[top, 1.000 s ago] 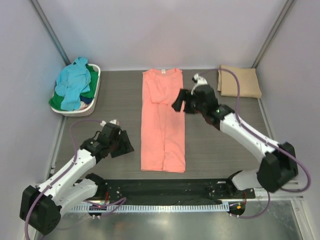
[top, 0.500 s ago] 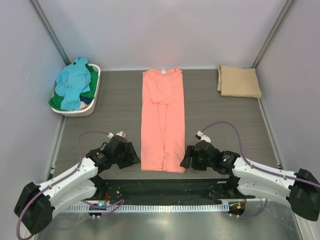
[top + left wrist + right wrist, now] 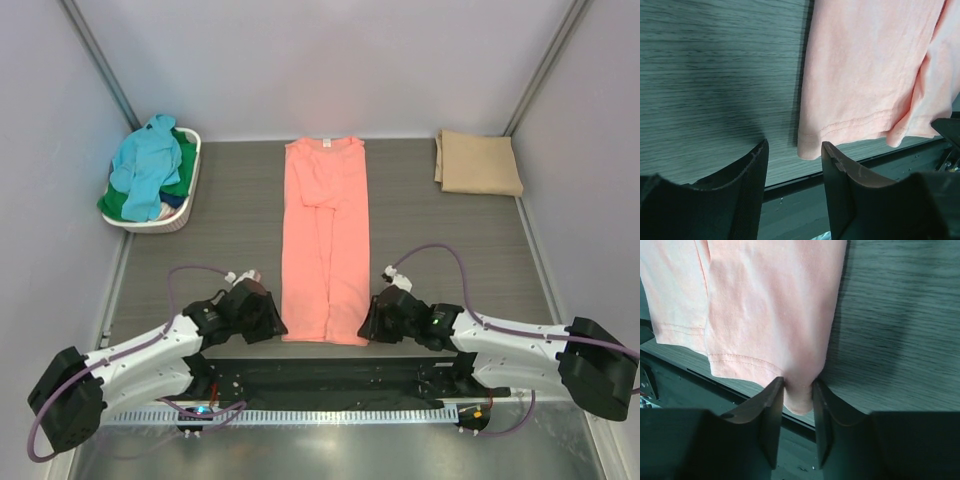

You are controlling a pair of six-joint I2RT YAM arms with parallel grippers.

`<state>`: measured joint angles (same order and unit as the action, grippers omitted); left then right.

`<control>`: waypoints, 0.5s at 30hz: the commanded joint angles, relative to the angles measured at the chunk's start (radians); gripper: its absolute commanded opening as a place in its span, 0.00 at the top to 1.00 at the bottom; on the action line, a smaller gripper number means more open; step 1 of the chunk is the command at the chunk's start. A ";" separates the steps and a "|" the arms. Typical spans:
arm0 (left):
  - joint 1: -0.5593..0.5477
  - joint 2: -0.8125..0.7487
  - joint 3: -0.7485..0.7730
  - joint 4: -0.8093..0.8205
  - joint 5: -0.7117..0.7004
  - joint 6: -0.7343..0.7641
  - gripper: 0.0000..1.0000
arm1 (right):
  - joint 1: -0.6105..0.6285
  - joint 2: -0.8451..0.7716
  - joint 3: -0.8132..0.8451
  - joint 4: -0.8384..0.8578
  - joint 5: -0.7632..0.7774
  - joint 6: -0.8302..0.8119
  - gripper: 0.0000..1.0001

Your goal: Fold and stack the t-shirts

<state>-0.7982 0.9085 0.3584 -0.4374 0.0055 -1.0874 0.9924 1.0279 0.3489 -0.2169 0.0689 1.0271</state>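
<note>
Evenness is what this fold calls for. Both near hem corners of the salmon-pink t-shirt point(image 3: 325, 245) should be caught through all layers before either arm lifts, or the strip will likely skew. The shirt lies as a long narrow strip down the middle of the bench point(image 3: 450, 240), collar at the far end. The right gripper point(image 3: 798, 385) is narrow, pinching the near right corner between its fingers. The left gripper point(image 3: 793, 147) stands partly wide, the near left corner at the mouth of its gap, not clamped.
</note>
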 commanded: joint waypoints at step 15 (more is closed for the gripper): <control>-0.105 0.104 -0.019 0.149 -0.058 -0.069 0.74 | 0.008 -0.026 -0.042 0.022 0.026 -0.002 0.82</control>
<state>-0.8890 0.9894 0.3534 -0.3248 -0.0151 -1.1481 0.9939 1.0058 0.3157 -0.1936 0.0719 1.0271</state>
